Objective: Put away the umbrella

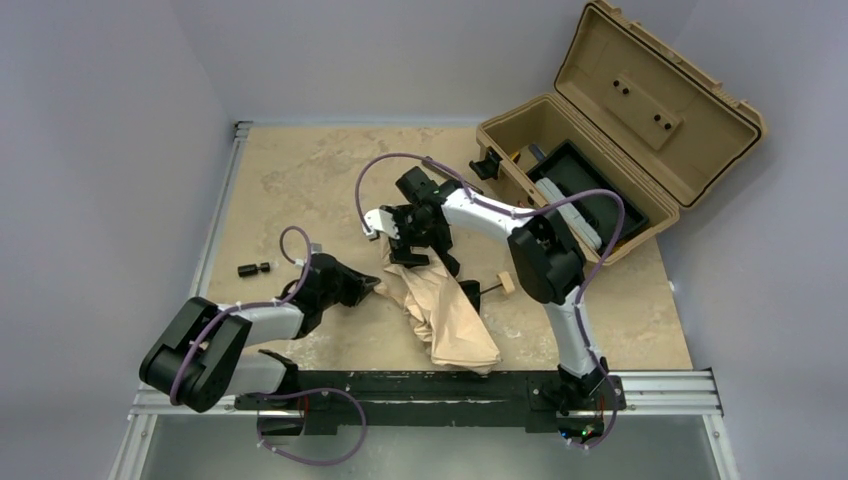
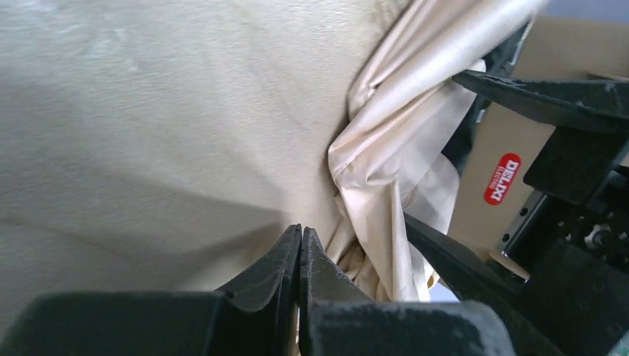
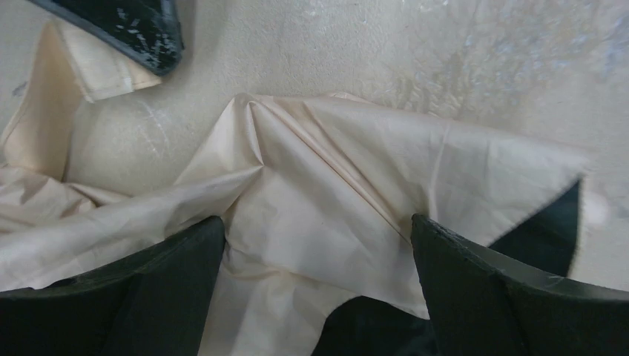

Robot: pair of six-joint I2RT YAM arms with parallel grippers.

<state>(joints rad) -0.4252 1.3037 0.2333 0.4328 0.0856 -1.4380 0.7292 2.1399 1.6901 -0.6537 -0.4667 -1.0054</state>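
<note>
The umbrella (image 1: 445, 315) lies crumpled in the middle of the table, its beige canopy loose. Its thin black shaft leads right to the pale wooden knob (image 1: 507, 283). My left gripper (image 1: 372, 286) is shut at the canopy's left edge. In the left wrist view (image 2: 300, 231) its tips are pressed together with nothing visible between them, and the fabric (image 2: 393, 148) hangs just to their right. My right gripper (image 1: 412, 250) is open over the canopy's far end. In the right wrist view (image 3: 315, 237) its fingers straddle a fold of the fabric (image 3: 326, 193).
An open tan hard case (image 1: 520, 170) stands at the back right, lid up, with dark items inside. A small black cylinder (image 1: 254, 268) lies on the table to the left. A black rail (image 1: 400, 385) runs along the near edge.
</note>
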